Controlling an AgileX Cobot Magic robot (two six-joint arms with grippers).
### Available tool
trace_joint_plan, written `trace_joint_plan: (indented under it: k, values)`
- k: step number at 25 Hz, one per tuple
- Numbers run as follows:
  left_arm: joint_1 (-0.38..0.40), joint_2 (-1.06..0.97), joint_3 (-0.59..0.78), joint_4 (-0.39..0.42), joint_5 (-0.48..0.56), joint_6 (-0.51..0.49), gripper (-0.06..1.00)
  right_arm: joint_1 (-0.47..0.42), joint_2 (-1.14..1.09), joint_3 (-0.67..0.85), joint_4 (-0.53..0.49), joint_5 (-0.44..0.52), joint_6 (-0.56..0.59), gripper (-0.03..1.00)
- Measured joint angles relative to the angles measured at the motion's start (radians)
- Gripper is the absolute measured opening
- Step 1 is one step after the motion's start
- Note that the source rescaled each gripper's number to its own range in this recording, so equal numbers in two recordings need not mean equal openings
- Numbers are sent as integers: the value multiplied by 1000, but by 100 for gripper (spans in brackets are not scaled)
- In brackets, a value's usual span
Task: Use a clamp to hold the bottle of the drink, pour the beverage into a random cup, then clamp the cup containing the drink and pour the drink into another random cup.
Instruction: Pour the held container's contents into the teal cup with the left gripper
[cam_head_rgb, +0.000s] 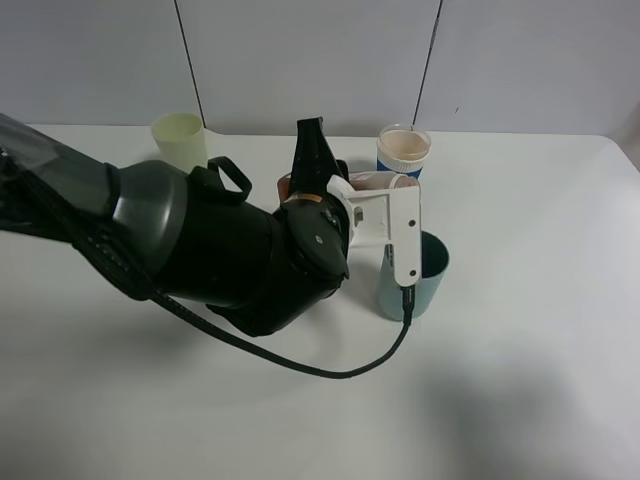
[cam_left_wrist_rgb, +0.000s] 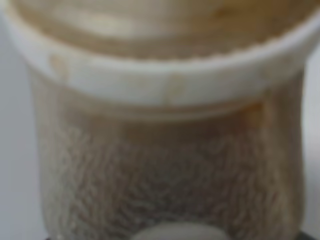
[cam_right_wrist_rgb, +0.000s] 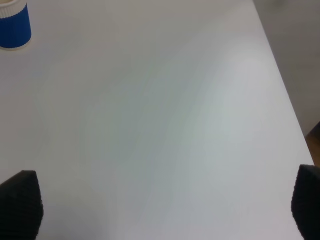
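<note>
Exterior high shows you the left claw (cam_head_rgb: 318, 165) clamped on the bottle (cam_head_rgb: 378, 182). The bottle is held off the bench (cam_head_rgb: 540, 350) and tipped nearly flat, with its mouth pointing to the right of the view, above the teal cup (cam_head_rgb: 425, 275). The blue-and-white cup (cam_head_rgb: 403, 150) stands just behind the bottle's mouth, so you have little room there. The pale green cup (cam_head_rgb: 179, 140) sits well apart near the back edge, on the left. A black cable (cam_head_rgb: 330, 372) loops across the bench in front of the arm. To the right and front of the teal cup the bench runs broad and bare to its edges.

Left wrist gives you only a blurred close view of the bottle (cam_left_wrist_rgb: 160, 165): a pale ring around it and tan below. You cannot make out the claw itself here.

Right wrist shows the right claw (cam_right_wrist_rgb: 162, 207) spread wide, with one dark fingertip (cam_right_wrist_rgb: 20, 202) at each lower corner and bare bench between them. The blue-and-white cup (cam_right_wrist_rgb: 12, 25) is far off, and the bench's edge runs down one side.
</note>
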Motion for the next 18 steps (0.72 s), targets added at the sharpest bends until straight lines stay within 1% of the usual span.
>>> trace_joint_plan:
  k: [7,13,18]
  values:
    - [2,0,0,34,-5,2,2,0,0,0,0,0,0,100]
    - [2,0,0,66,-5,38,2,0,0,0,0,0,0,100]
    - [2,0,0,91,-5,46,2,0,0,0,0,0,0,100]
